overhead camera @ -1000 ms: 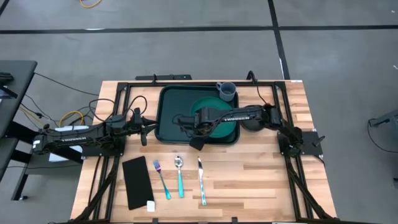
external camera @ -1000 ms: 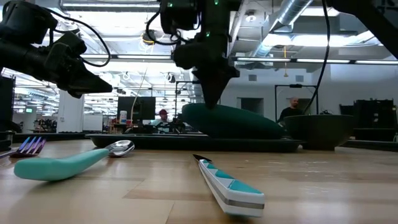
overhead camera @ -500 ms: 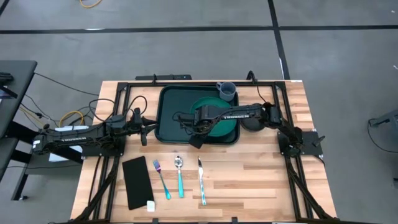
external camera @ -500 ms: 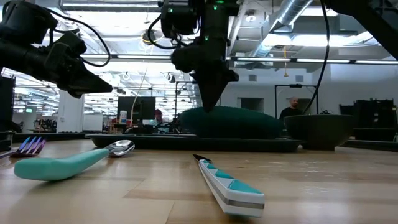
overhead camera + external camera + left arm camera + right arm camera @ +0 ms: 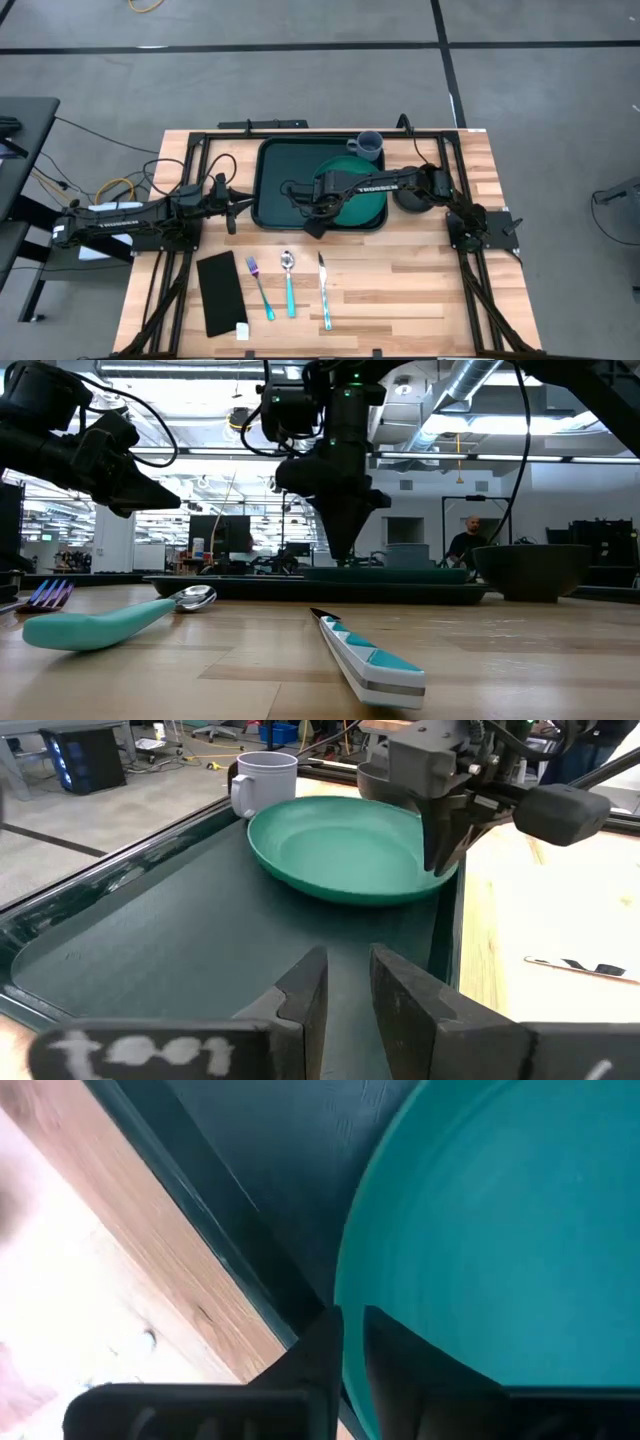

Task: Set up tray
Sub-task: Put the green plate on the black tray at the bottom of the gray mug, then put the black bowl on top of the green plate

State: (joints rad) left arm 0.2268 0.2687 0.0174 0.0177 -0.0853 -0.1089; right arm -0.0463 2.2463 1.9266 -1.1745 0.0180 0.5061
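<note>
**Plate flat in the tray, right gripper letting go of its rim**

The tray (image 5: pixel 268 185) sits at the far middle of the wooden table (image 5: pixel 400 290), and the round green plate (image 5: pixel 362 196) lies flat inside it, over toward the tray's right end. The right gripper (image 5: pixel 322 203) reaches in across the tray from the right, pointing down at the plate's near-left edge. In the right wrist view the two dark fingers (image 5: pixel 318 1355) stand nearly closed, with the plate's rim (image 5: pixel 345 1310) loose at the thin gap between them. From table height the gripper tapers to a point right at the tray.

The left gripper (image 5: pixel 228 205) hangs just off the tray's left edge, nothing in it; its own wrist view shows the fingers (image 5: pixel 305 990) close together with a narrow slit between, aimed across the tray floor at the plate.

A grey-blue mug (image 5: pixel 368 146) stands by the tray's far right corner, beside the plate. A dark bowl (image 5: pixel 410 198) rests on the table just right of the tray. Nearer the front lie a flat black rectangle (image 5: pixel 220 291), a fork (image 5: pixel 261 287), a spoon (image 5: pixel 289 284) and a knife (image 5: pixel 325 292), side by side, well apart from the tray. A person (image 5: pixel 464 543) stands in the room behind.
</note>
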